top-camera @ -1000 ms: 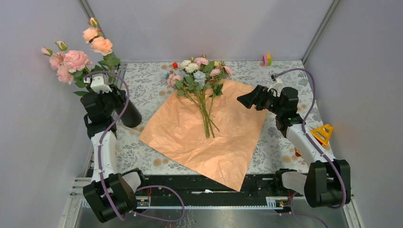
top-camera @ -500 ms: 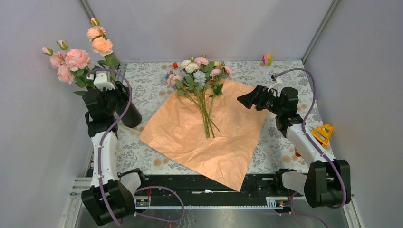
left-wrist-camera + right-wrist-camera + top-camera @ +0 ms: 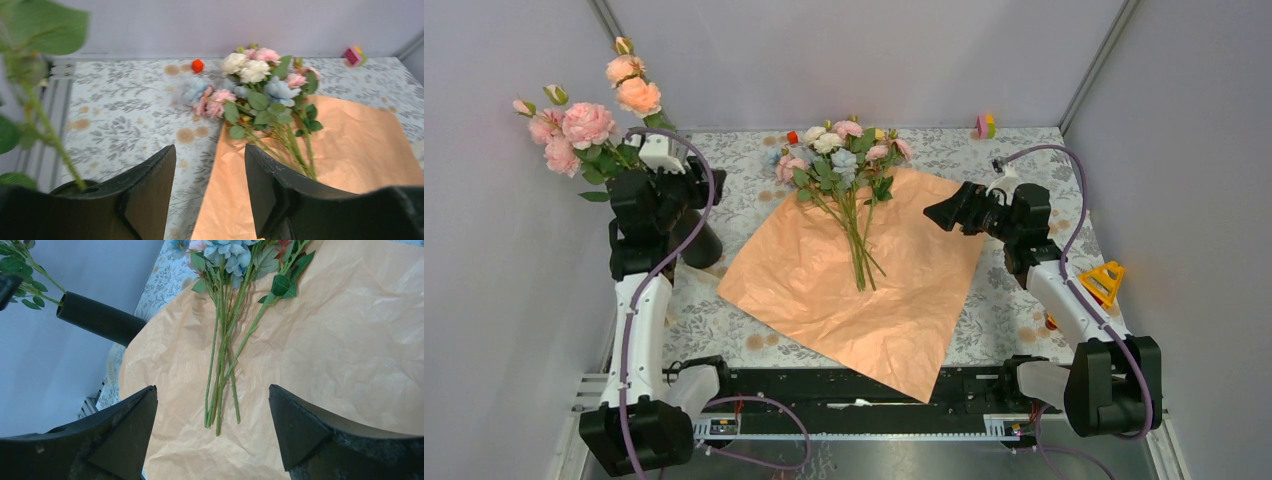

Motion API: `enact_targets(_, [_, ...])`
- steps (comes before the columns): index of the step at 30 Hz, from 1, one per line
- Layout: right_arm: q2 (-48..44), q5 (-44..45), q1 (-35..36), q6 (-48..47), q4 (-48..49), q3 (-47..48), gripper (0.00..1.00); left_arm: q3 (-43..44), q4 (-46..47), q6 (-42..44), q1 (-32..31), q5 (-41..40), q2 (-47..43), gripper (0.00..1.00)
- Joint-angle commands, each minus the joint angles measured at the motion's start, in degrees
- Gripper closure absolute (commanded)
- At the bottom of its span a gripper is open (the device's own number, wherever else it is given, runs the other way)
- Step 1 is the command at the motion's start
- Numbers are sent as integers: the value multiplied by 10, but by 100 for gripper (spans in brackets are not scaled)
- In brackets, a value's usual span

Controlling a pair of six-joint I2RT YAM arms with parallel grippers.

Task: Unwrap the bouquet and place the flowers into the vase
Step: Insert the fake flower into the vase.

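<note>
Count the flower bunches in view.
2. One bunch stands in the vase at the far left; the other bunch lies loose on the opened paper at the centre. None looks hidden.

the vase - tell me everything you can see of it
The vase is a slim, plain matte black cylinder with an open top. It stands on the flowered tablecloth at the left, close by the left corner of the spread orange paper; whether they touch is unclear. Green stems of pink and peach roses stand in its mouth. The left arm hides part of it from the top camera.
</note>
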Motion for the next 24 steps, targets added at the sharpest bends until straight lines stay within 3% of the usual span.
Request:
enact_targets(1, [-1,19,0,-29,-35,32,13,46,-8,-5,-47,16,11,43])
enact_targets(6, [-4,80,27,-67,-115,53,13,77,-27,-17,-104,14,49,43])
enact_targets(12, [32,195,142,-102,-205,104,15,96,-27,-42,-162,38,106,43])
enact_targets(20, [143,236,259,-63,-219,168,23,75,-9,-54,-171,36,129,43])
enact_targets(24, [209,250,299,-30,-237,213,30,63,-13,-73,-171,-2,128,43])
